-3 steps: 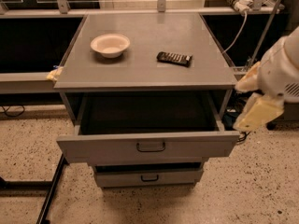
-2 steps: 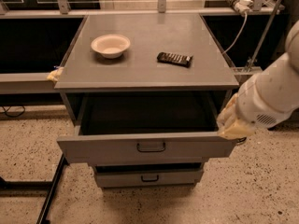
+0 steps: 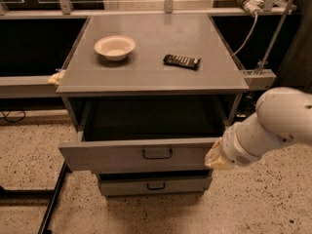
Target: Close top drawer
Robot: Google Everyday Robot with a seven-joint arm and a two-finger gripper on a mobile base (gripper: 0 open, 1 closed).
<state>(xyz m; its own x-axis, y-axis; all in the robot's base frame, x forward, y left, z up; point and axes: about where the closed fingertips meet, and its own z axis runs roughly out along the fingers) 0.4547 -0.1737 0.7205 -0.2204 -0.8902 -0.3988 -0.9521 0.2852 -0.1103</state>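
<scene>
The top drawer [image 3: 117, 156] is pulled well out of the grey cabinet [image 3: 146, 77]. Its flat grey front has a small dark loop handle [image 3: 157, 153] at the centre, and its interior [image 3: 151, 118] is dark. My white arm [image 3: 273, 126] reaches in from the right. My gripper [image 3: 215, 158] is at the right end of the drawer's front, touching or very close to it. Most of the gripper is hidden behind the wrist.
A white bowl [image 3: 115, 47] and a black remote-like object [image 3: 182, 61] lie on the cabinet top. A lower drawer [image 3: 156, 185] stands slightly out. A black frame [image 3: 51, 204] lies on the speckled floor at left. Cables and a rail [image 3: 253, 13] are at back right.
My arm has swung left and down from beside the cabinet's right side to the right end of the top drawer's front. The drawer looks as far out as before.
</scene>
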